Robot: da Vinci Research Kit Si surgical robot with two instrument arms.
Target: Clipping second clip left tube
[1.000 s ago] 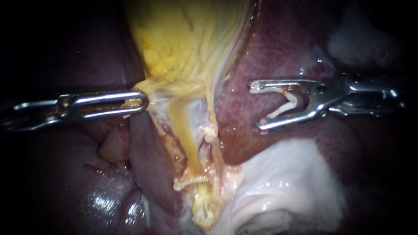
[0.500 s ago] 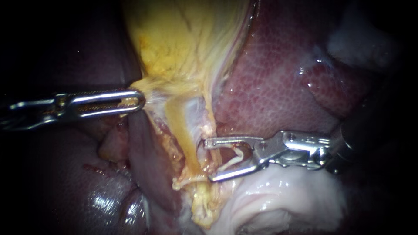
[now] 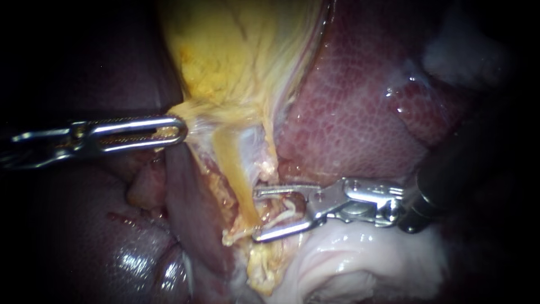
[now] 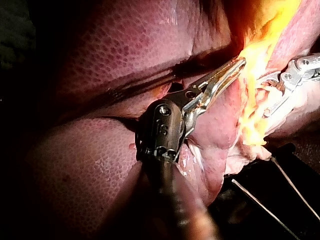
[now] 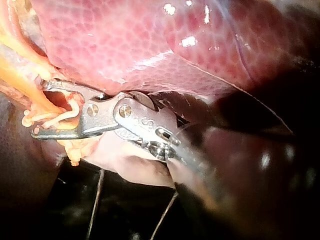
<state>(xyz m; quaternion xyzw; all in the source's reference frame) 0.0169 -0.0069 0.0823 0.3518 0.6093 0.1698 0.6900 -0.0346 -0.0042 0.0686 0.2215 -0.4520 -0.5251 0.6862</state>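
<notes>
— Well, how is the left tube (image 3: 236, 169) to be described?
— It is seen as a smooth amber strand, running from under the yellow gallbladder (image 3: 225, 50) at the upper centre of the frame down to the lower centre. A thinner pale strand (image 3: 271, 152) is laid along its right, and a pale crosspiece (image 3: 245, 232) is set across its lower end; whether that is a clip cannot be told.
— What is carried in the jaws?
— A white clip (image 3: 283, 214), bent into a V, is seated in the right instrument (image 3: 254, 214) and touched by both jaws, which are spread wide around it; it is gripped but not pressed flat.
— Where is the tube placed against those jaws?
— It is met at their tips, lower centre of the frame: the upper tip is laid by the tube's right side, the lower tip beside the crosspiece. Whether the tube is fully inside the mouth cannot be told.
— And the left instrument (image 3: 181, 129)?
— It is seen at the left edge at mid-height, its slotted jaws clamped on yellow tissue (image 3: 197, 115) at the gallbladder's lower edge, well apart from the clip. Dark red liver (image 3: 365, 112) is spread across the upper right, and pale tissue (image 3: 365, 253) is seen under the right instrument.
</notes>
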